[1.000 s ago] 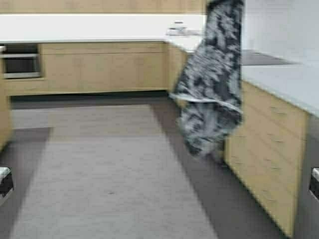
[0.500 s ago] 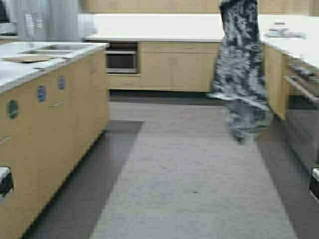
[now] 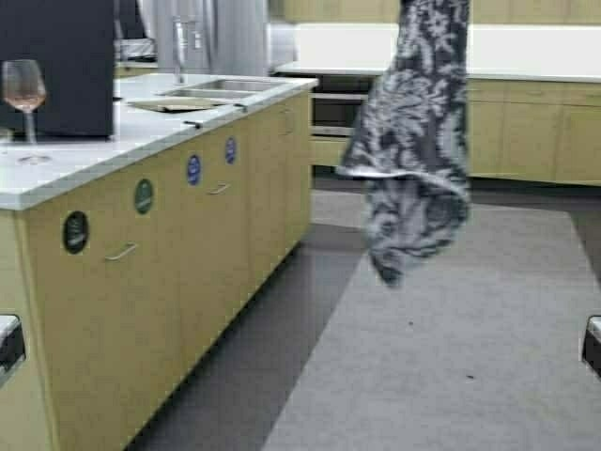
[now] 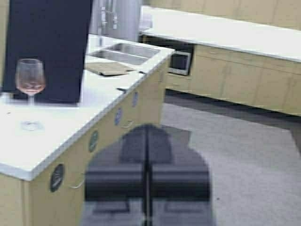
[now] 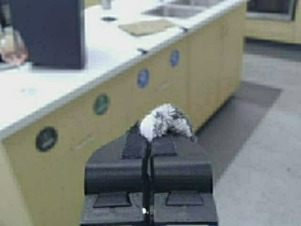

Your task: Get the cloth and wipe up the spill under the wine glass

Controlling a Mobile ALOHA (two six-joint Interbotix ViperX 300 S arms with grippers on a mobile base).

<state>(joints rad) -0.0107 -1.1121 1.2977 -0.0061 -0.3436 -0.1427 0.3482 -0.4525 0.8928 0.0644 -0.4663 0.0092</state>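
The cloth (image 3: pixel 418 141), dark grey with a white floral pattern, hangs limp in the air from the top edge of the high view, over the floor to the right of the island. My right gripper (image 5: pixel 148 141) is shut on a bunched tuft of the cloth (image 5: pixel 167 121). The wine glass (image 3: pixel 23 89), clear with pinkish liquid, stands upright on the island's white top at far left; it also shows in the left wrist view (image 4: pixel 30 77) and the right wrist view (image 5: pixel 13 47). I cannot make out a spill. My left gripper (image 4: pixel 147 136) is shut and empty, off the island's side.
The kitchen island (image 3: pixel 141 272) with yellow drawer fronts fills the left. A dark box (image 3: pixel 56 66) stands behind the glass. A board (image 3: pixel 174 103) and a sink (image 3: pixel 221 86) lie farther along. A grey rug (image 3: pixel 451 348) covers the floor; cabinets and an oven (image 3: pixel 338 103) line the back.
The robot has moved and turned: the whole scene has shifted right, bringing the island closer and the wine glass into view at left. The cloth still hangs from my right gripper.
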